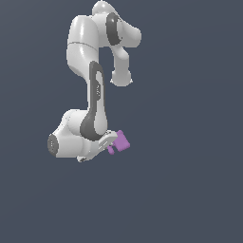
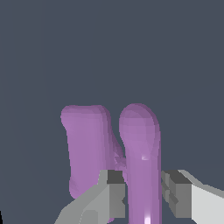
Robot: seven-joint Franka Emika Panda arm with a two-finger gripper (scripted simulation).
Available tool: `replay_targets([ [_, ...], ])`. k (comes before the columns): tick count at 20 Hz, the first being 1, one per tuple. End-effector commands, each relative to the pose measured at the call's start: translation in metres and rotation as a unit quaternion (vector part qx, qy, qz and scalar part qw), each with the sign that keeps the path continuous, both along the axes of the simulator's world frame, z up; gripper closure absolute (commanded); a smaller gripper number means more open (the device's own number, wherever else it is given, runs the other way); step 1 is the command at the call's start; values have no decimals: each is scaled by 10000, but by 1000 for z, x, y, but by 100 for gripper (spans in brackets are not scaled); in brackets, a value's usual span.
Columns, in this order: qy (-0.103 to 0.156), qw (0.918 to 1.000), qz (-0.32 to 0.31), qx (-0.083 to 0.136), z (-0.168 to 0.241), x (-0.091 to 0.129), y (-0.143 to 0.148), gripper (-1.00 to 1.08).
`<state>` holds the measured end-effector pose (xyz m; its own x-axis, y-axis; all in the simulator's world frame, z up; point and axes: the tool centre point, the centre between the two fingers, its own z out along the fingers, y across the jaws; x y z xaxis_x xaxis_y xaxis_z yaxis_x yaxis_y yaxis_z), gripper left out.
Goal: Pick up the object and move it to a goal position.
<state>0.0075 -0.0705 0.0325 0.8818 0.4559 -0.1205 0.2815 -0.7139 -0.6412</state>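
The gripper [image 2: 143,194] fingers [image 2: 114,192] are closed narrowly on the crossbar of the purple object [image 2: 89,148]. In the exterior view, the object [image 1: 121,141] projects at 3 o'clock from the arm [image 1: 92,102].

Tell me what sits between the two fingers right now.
In the wrist view, the thin crossbar of the purple object stands between the fingers of the gripper; its block lies outside them.

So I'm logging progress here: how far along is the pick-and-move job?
Reaching looks done: the gripper straddles the thin crossbar of the small purple plastic-looking piece, fingers on either side. In hand: the grasp, though a small gap shows at one finger, so closure is unclear. Left: carrying it to the goal, which no view shows.
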Motion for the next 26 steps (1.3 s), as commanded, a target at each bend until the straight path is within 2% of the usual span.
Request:
replay_targets([
  [1, 54, 10000, 28, 35, -7, -3, 6, 108],
  [14, 2, 10000, 1, 2, 1, -3, 3, 108],
  [26, 29, 10000, 14, 12, 12, -29, 33, 108],
])
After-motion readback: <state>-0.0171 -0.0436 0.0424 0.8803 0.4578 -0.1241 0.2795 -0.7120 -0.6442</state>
